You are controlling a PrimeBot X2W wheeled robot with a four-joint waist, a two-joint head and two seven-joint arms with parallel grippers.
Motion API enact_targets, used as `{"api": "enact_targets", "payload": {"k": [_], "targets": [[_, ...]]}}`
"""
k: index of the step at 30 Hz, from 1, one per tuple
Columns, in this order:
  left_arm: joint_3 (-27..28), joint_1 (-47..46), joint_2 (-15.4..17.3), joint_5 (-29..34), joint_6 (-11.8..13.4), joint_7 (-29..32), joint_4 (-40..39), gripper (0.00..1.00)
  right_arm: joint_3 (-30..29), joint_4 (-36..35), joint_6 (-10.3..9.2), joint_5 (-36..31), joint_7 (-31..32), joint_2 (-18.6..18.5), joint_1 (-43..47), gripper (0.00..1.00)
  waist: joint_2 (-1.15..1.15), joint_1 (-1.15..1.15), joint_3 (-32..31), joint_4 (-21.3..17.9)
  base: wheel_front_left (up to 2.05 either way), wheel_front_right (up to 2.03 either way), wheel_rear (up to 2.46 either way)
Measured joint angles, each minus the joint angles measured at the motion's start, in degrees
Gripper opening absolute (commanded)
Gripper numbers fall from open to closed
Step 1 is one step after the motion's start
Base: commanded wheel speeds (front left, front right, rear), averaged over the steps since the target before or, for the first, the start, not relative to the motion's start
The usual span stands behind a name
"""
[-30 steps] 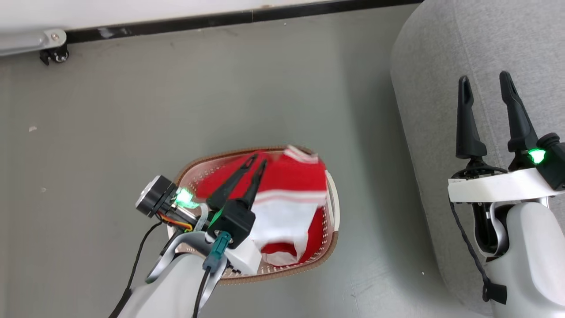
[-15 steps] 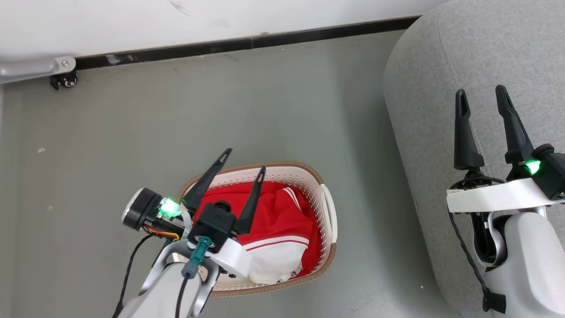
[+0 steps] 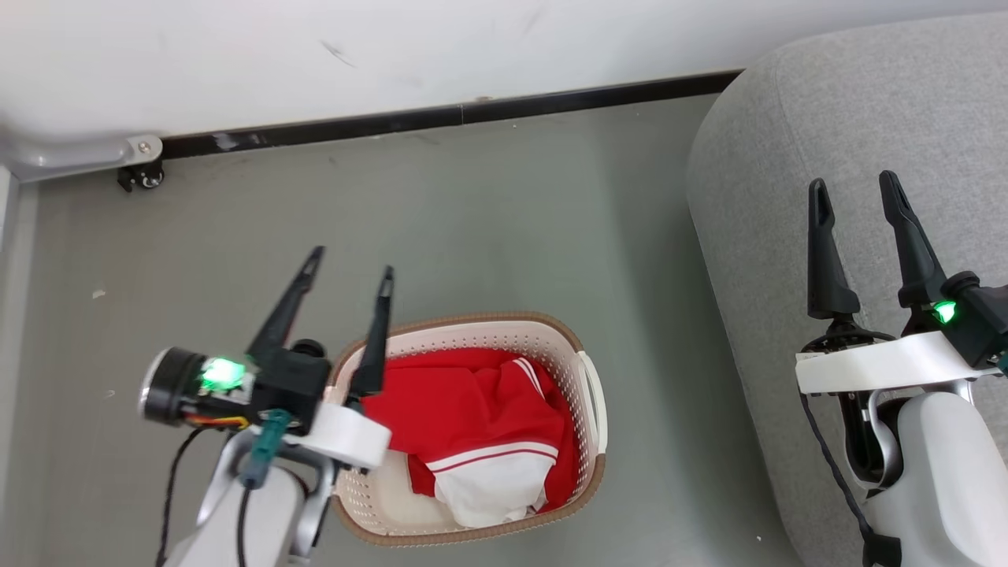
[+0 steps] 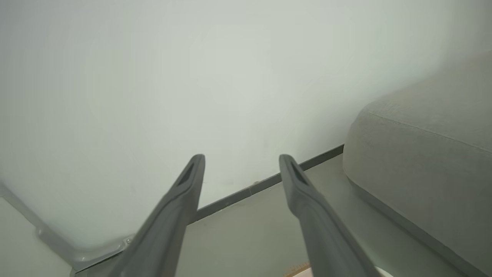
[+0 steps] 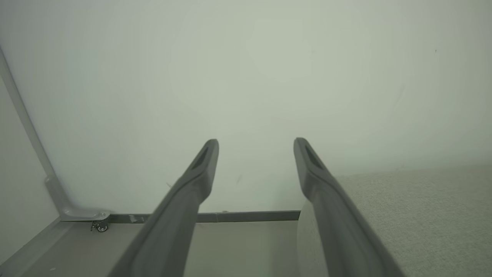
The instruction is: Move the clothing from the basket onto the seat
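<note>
- Head view: the clothing (image 3: 472,402), red with white stripe trim and a white panel, lies bunched inside the basket (image 3: 504,337), which stands on the floor (image 3: 488,213), near the seat (image 3: 827,102) but apart from it. No garment lies on the visible part of the seat, so I judge the transfer not yet done.
- Head view: the left gripper (image 3: 352,261) hangs over the basket's left rim and the floor beside it, jaws spread wide and holding nothing. The right gripper (image 3: 853,179) hovers above the seat's edge, jaws equally wide and empty.
- Left wrist view: the left gripper (image 4: 242,157) points at the wall (image 4: 153,77) and the seat, not down at the fabric. A reach from this angle could catch the rim or the holes and tip the light basket.
- Right wrist view: the right gripper (image 5: 256,141) faces the wall, with the seat to one side and nothing between its fingers.
- Risks, as I judge them: pinching only a top fold may let the soft fabric slide out; a trailing hem could snag the rim or drop onto the floor strip between basket and seat.
</note>
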Motion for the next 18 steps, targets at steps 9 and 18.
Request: {"api": "enact_targets", "payload": {"k": [9, 18], "targets": [[5.6, 3.2, 1.6, -3.7, 2.3, 0.0, -0.8, 1.0, -0.3, -0.1, 0.0, -1.2, 0.0, 0.0, 1.8, 1.0, 0.0, 0.0, -2.3, 0.3, 0.0, 0.0, 0.0], [9.4, 7.6, 2.5, -6.3, 4.3, 0.0, -1.6, 1.0, -0.8, -0.7, 0.0, -3.0, 0.3, 0.1, 3.7, 1.0, 0.0, 0.0, -4.8, 0.5, 0.0, 0.0, 0.0]]}}
